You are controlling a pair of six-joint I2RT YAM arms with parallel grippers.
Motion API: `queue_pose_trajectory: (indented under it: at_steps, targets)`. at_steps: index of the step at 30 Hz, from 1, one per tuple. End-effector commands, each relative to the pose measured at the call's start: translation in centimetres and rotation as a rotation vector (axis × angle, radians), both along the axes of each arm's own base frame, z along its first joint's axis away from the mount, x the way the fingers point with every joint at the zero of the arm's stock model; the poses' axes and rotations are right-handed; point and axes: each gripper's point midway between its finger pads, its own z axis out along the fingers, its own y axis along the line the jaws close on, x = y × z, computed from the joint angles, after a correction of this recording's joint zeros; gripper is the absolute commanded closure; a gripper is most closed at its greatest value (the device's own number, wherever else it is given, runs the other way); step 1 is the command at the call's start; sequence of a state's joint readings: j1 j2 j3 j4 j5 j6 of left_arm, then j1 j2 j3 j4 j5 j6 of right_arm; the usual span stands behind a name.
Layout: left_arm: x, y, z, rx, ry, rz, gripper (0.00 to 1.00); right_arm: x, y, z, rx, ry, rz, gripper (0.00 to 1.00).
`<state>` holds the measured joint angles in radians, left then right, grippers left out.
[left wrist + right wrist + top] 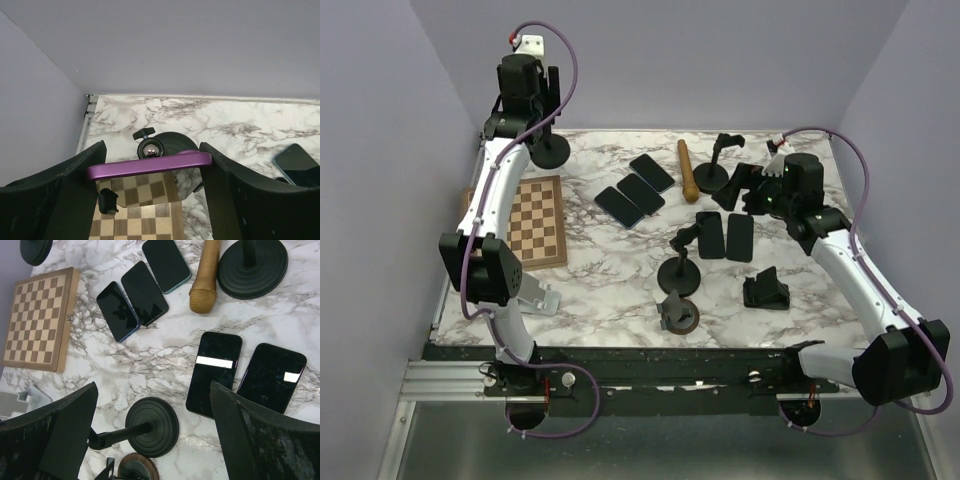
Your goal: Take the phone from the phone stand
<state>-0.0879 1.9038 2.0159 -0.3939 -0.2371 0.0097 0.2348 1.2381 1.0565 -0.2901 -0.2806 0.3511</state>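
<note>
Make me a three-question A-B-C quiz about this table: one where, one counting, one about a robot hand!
1. Where is the chessboard? A) the table's left side B) its middle C) its right side
2. How many phones lie flat on the table? A) three B) five C) seven
3. What is the right hand doing? A) holding a phone B) open and empty C) shut tight
Answers: 1 A, it lies by the left edge; 2 B, three together plus two side by side; 3 B, nothing sits between its wide fingers.

Six phones [144, 293]; three black disc-base stands [152, 426]; one chessboard [37, 317]; one gold microphone [206, 275].
</note>
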Motion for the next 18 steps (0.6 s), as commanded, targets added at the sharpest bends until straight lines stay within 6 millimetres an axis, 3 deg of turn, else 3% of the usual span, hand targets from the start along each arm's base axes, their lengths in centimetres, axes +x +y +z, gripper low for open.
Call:
queue_pose_trajectory:
  at_steps: [1, 6, 10, 14, 18]
  targets:
    - [-6.1, -1.2, 7.5, -0.080, -0.149, 0.049, 1.00, -0.5, 0.0, 1.8, -0.012, -0.023, -0.008, 0.00]
    - [-12.1, -3.5, 4.8, -0.193, -0.073, 0.007, 1.00, -0.6, 2.2, 4.5, 0.001, -0.077, 0.045, 0.00]
    - [-16.5, -4.8, 1.8, -0.270, 0.009, -0.019, 1.00, -0.9, 5.3, 6.8, 0.001, -0.125, 0.102, 0.00]
    - [-20.1, -6.0, -0.5, -0.329, 0.046, -0.061, 1.00, -2.3, 9.8, 8.5, 0.009, -0.158, 0.202, 0.00]
    - [-22.6, -7.6, -3.1, -0.392, 0.075, -0.118, 1.00, -5.2, 16.0, 8.1, -0.018, -0.174, 0.349, 0.01]
